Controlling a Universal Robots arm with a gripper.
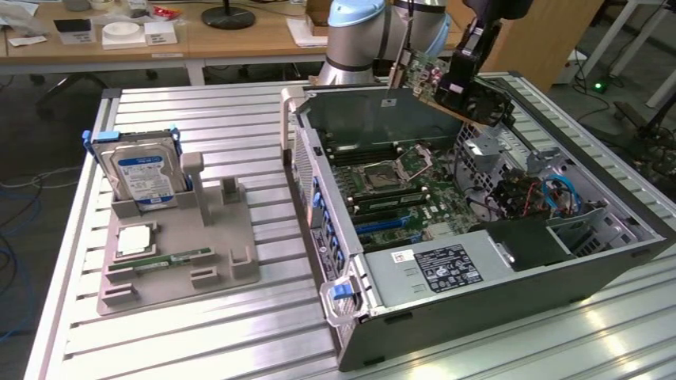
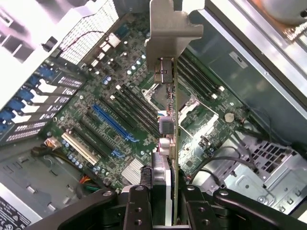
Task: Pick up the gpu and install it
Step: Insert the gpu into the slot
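We see a ribbed metal table carrying an open grey case; the gpu hangs over the green motherboard inside, clear of its slots; it is a thin, flat, green-edged board ending in a bent silver bracket; the black gripper is clamped on the gpu's near edge.

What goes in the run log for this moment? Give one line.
tool: shut on gpu | gpu: held over open case, above motherboard | not seated
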